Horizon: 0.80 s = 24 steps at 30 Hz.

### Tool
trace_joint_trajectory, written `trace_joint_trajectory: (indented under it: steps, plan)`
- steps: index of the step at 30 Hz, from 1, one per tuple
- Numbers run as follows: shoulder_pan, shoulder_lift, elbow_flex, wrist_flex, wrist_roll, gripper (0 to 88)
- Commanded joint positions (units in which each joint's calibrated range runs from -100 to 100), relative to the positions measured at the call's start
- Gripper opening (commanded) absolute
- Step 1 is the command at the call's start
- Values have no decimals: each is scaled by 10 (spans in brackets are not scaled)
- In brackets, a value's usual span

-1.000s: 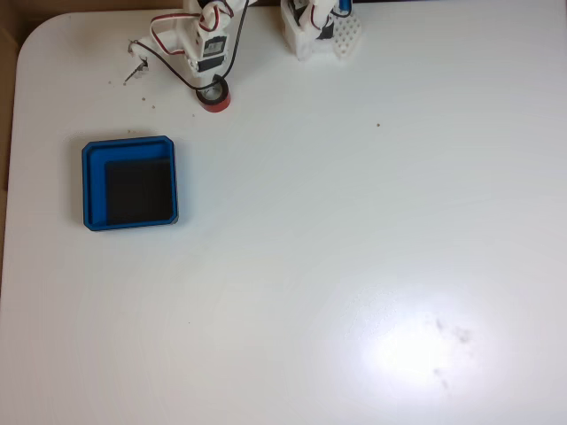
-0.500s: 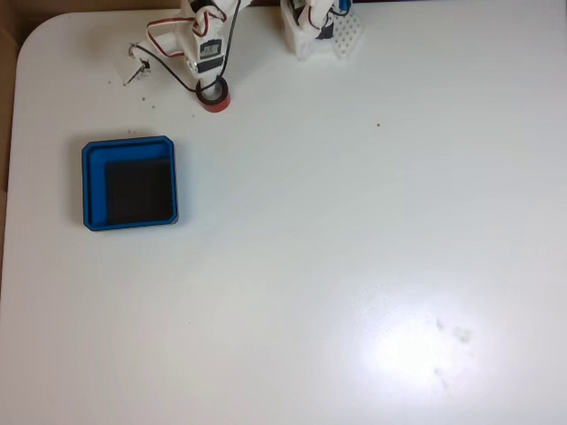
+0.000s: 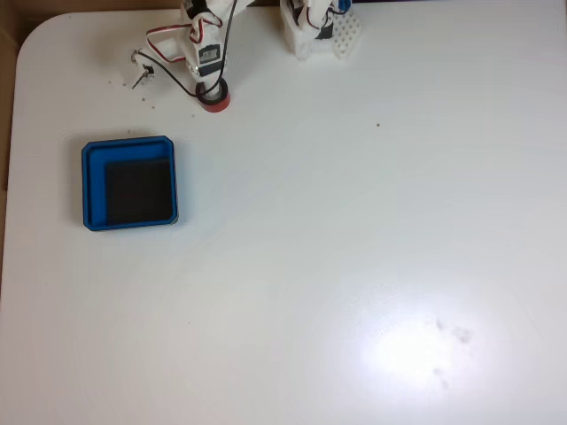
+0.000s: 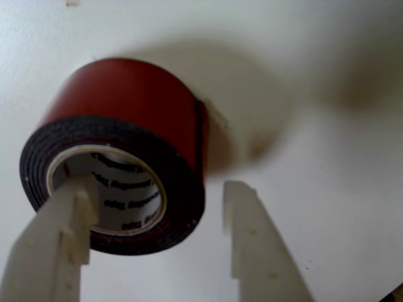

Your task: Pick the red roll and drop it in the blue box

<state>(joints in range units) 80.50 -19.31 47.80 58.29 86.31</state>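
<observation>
White tabletop [image 3: 354,221] carries the red roll [image 4: 126,151] near its far edge, well apart from the blue box [image 3: 129,182] — the gripper [image 4: 157,207] stands released, one finger inside the roll's hollow core, the other just outside its wall.

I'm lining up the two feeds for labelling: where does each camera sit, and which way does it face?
Fixed view: high above the table, facing straight down; it takes in the blue box, with the arm reaching in from the top edge over the red roll.
Wrist view: rides on the arm, looking down along the end effector; one finger is in the roll's core, the other outside.
Shared: the red roll, the end effector and the white table.
</observation>
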Motion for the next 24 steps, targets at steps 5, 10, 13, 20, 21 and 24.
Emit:
trace_joint_trajectory:
  steps: [5,10,13,20,21,24]
  plan:
    - [3,26,-33,3,3,183]
    - [3,39,-34,3,3,183]
    - [3,39,-34,2,3,183]
    - [3,39,-34,2,-3,149]
    - [3,39,-34,2,-3,130]
    - [3,39,-34,2,-3,57]
